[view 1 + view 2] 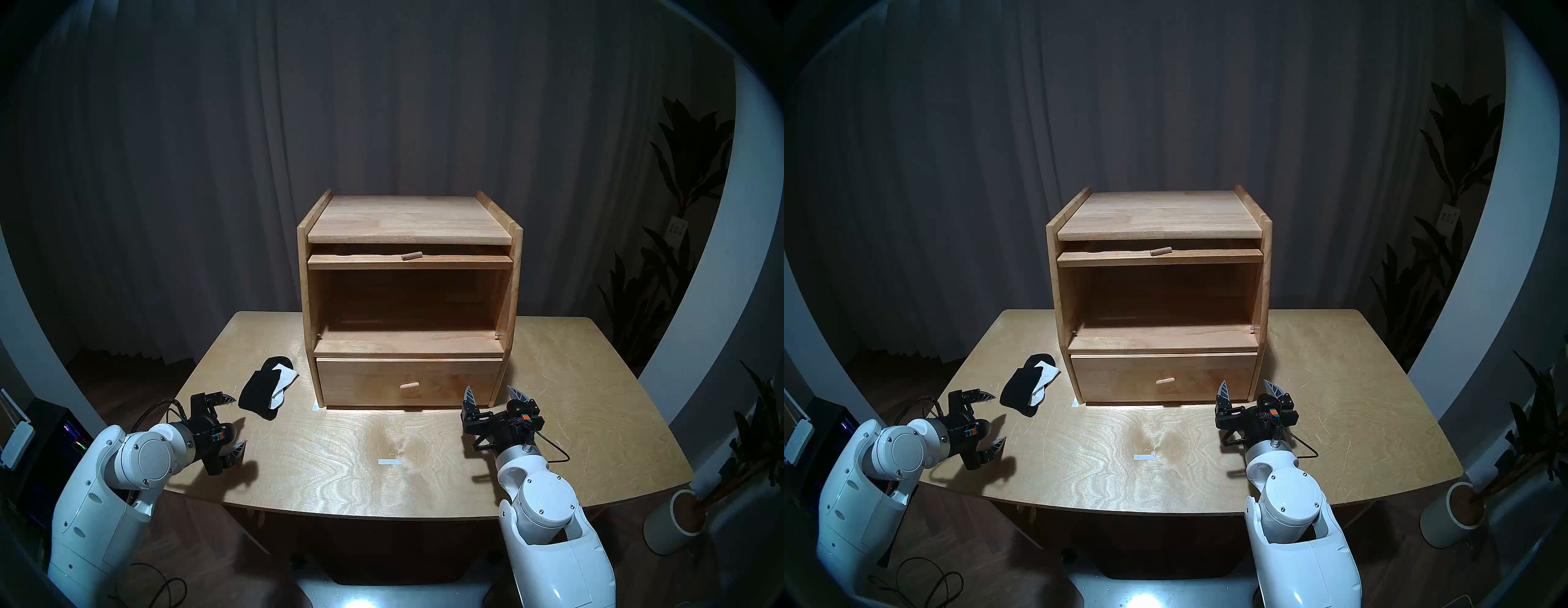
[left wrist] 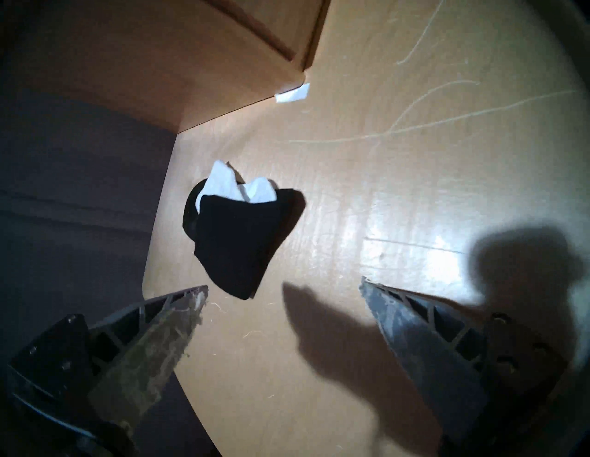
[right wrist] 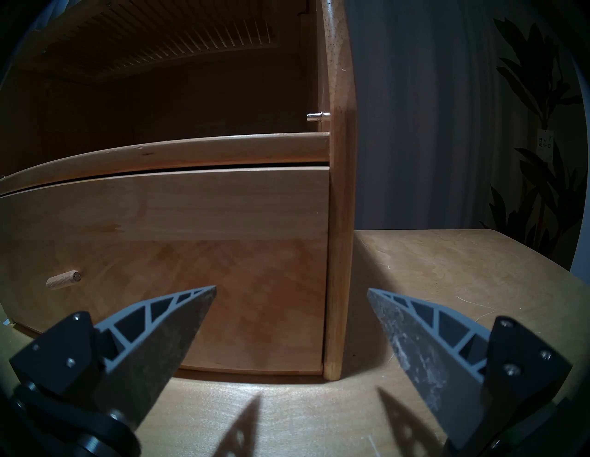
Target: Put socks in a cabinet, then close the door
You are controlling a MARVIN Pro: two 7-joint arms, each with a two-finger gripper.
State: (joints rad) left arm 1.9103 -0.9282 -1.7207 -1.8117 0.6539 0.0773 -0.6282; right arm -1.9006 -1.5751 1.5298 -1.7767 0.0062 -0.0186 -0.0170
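The socks (image 1: 267, 388) (image 1: 1028, 388), a black bundle with a white patch, lie on the table just left of the cabinet (image 1: 409, 220) (image 1: 1157, 212). The middle compartment stands open and looks empty. The door (image 1: 382, 262) (image 1: 1123, 257) is lifted flat under the top, peg knob forward; its ribbed glass (image 3: 159, 41) shows from below. My left gripper (image 1: 235, 423) (image 1: 994, 419) is open, a short way in front of the socks (image 2: 236, 236), not touching them. My right gripper (image 1: 491, 389) (image 3: 292, 289) is open before the cabinet's lower right corner, holding nothing.
The lower drawer (image 1: 360, 382) is shut, its peg knob (image 3: 64, 280) to the left of my right gripper. A white tape strip (image 1: 389, 462) marks the table (image 1: 572, 403) near the front. A potted plant (image 1: 674, 522) stands on the floor at the right.
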